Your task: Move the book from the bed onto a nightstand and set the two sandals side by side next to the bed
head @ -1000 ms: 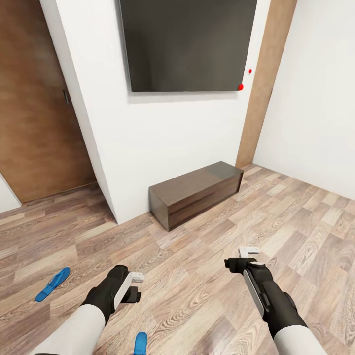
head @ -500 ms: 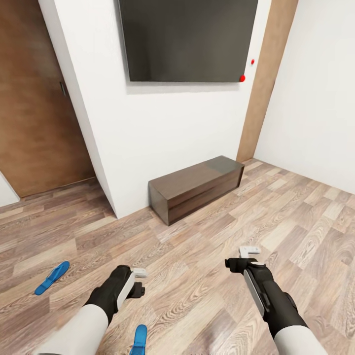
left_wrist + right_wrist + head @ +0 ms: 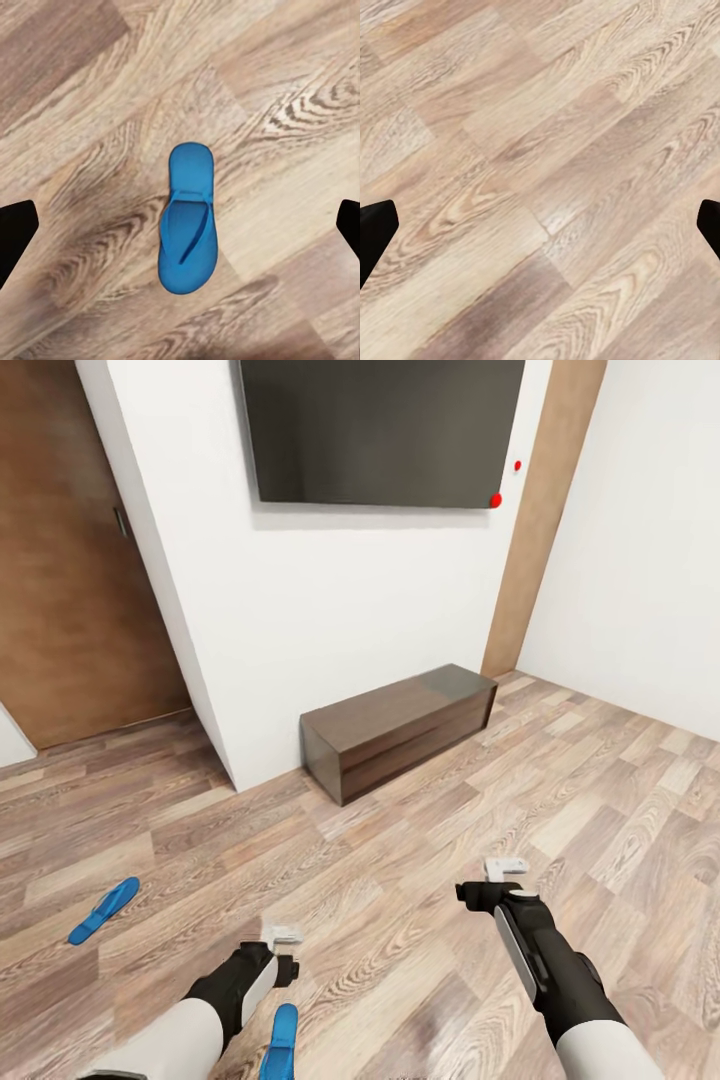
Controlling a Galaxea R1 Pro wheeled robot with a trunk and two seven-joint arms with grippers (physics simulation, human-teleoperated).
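Two bright blue sandals lie apart on the wood-plank floor. One sandal (image 3: 284, 1040) is right in front of me, just behind my left gripper (image 3: 285, 952). In the left wrist view this sandal (image 3: 187, 229) lies centred between the wide-apart dark fingertips (image 3: 15, 236), some way below them. The other sandal (image 3: 103, 910) rests farther off to the left. My right gripper (image 3: 492, 880) hangs open over bare floor. The book, the bed and the nightstand are out of view.
A long low dark brown bench (image 3: 400, 728) stands against the white wall under a wall-mounted black screen (image 3: 380, 430). A brown wooden door (image 3: 70, 580) is at the left. A white wall (image 3: 640, 560) closes the right side.
My left arm has drawn back toward me, so its gripper now sits right over the near sandal. The camera has tilted down a little. The right arm has not moved.
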